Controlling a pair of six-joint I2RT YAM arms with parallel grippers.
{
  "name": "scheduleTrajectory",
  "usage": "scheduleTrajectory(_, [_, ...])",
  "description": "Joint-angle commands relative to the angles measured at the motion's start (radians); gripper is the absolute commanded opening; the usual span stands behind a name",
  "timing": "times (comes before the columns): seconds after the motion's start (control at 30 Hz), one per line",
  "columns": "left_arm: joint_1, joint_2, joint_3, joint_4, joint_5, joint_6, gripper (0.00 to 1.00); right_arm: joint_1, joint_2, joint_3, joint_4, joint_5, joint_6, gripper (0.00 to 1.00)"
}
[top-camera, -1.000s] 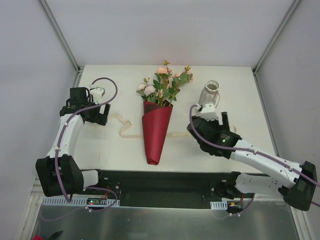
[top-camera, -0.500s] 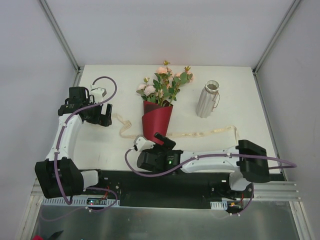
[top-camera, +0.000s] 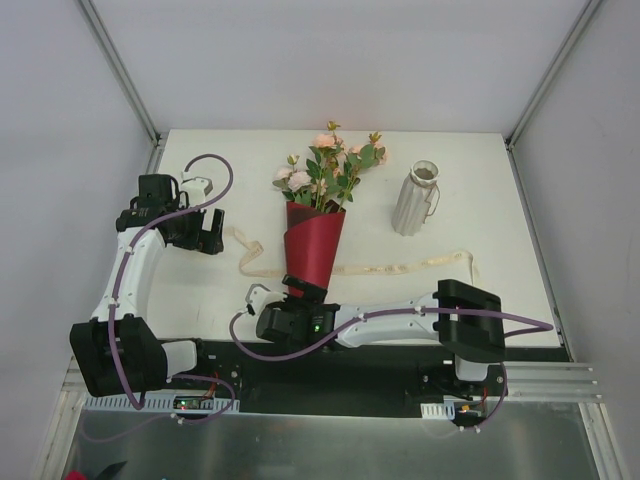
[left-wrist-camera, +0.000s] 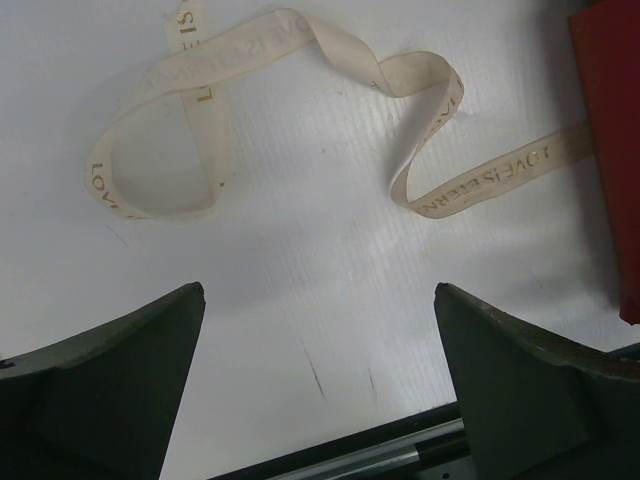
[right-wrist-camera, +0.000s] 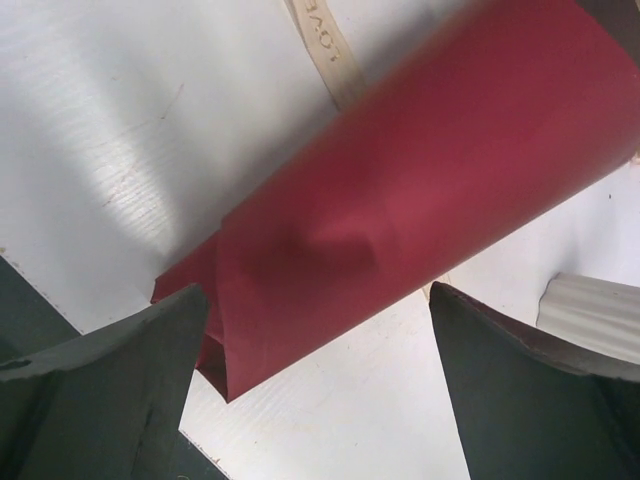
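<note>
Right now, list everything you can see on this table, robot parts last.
bouquet: one, pink flowers with green leaves in a dark red paper cone, lying mid-table, blooms toward the far edge
ribbon: one, cream with gold lettering, looped left of the cone and trailing out to its right
vase: one, white and ribbed, standing right of the flowers
table: one, white
left claw: one, dark, open above the ribbon's loops
right claw: one, dark, open at the cone's narrow near end
</note>
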Motion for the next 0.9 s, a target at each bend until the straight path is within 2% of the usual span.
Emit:
scheduleTrajectory(0.0, [0.005,-0.008,0.013,-0.021,0.003,0.014,0.99,0.016,-0.019,0.033,0.007,-0.046,-0.015,0.96])
scheduleTrajectory(0.27, [0.005,0.011,0.011,-0.021,-0.005,0.025,0.99,0.002,0.012,0.031,0.001,0.001,-0.02,0.96])
scheduleTrajectory(0.53, [0.004,-0.008,0.006,-0.022,-0.006,0.034,0.99,-0.067,0.044,0.015,0.084,0.075,-0.083,0.96])
scheduleTrajectory(0.67, [0.005,-0.023,0.009,-0.021,-0.006,0.04,0.99,-0.067,0.012,0.015,0.138,0.122,-0.122,0.96])
scheduleTrajectory(0.87, [0.005,-0.035,0.026,-0.028,0.0,0.046,0.99,-0.025,-0.097,-0.016,0.196,0.277,-0.144,0.96])
